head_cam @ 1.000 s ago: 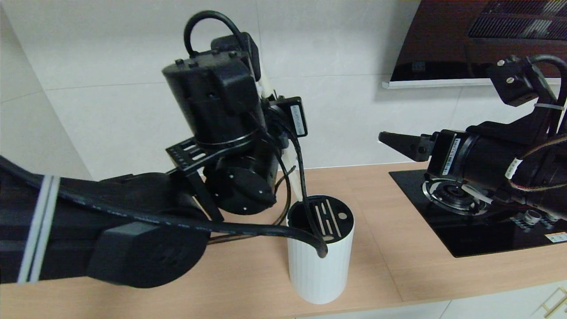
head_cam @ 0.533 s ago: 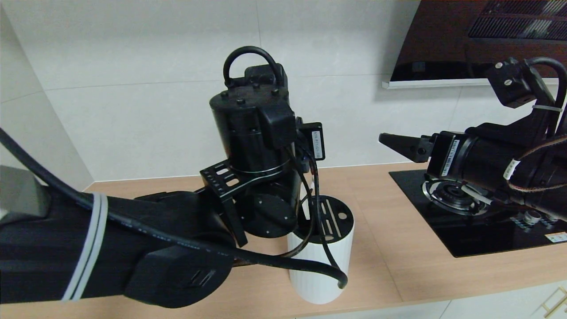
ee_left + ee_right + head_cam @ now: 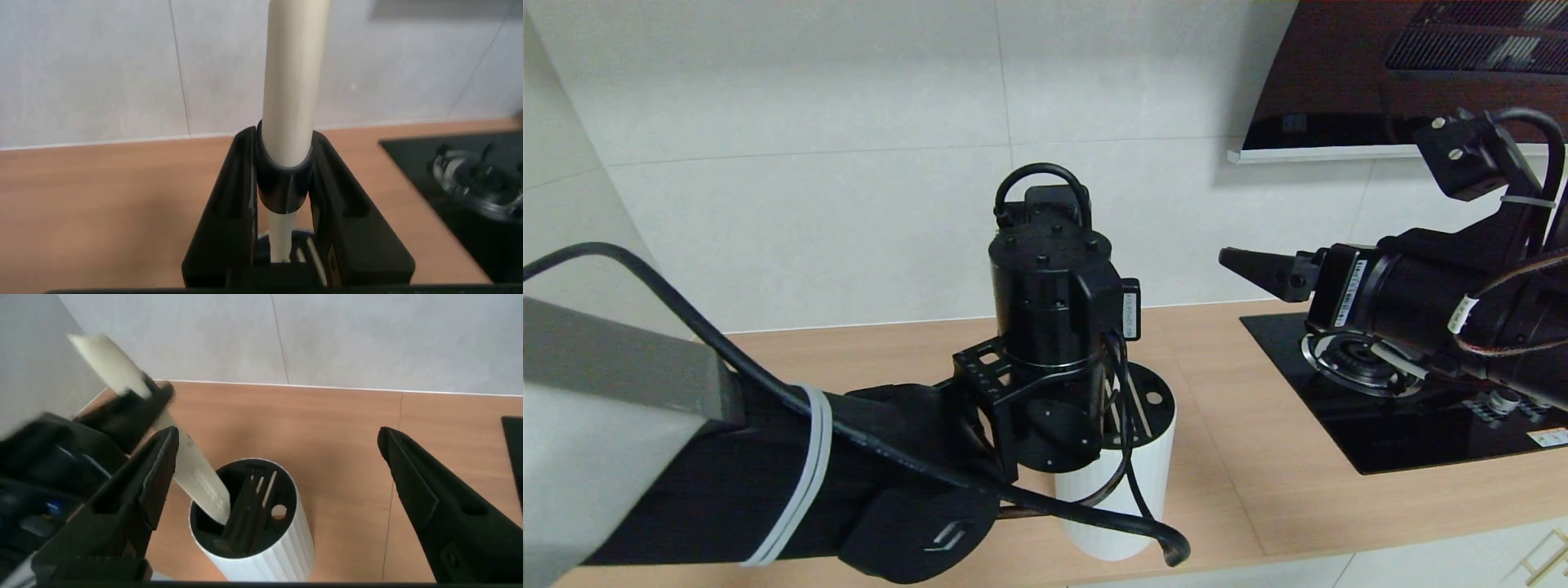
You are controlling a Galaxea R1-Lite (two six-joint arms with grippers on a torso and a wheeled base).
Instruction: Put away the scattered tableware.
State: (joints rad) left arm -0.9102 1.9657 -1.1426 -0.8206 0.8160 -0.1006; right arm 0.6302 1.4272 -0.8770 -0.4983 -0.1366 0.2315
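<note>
Left gripper clamps the cream-handled utensil, its tip inside the white holder near the counter edge. Right gripper is spread wide, well apart.

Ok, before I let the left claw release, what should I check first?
1. Left claw shut on the knife by its handle: ok.
2. Blade tip inside the holder's large opening: ok, seen from the right wrist view.
3. Blade seated all the way down: cannot tell, the inside is hidden.
4. Holder standing upright on the counter: ok.
5. Right claw open and apart from the holder and knife: ok.
</note>
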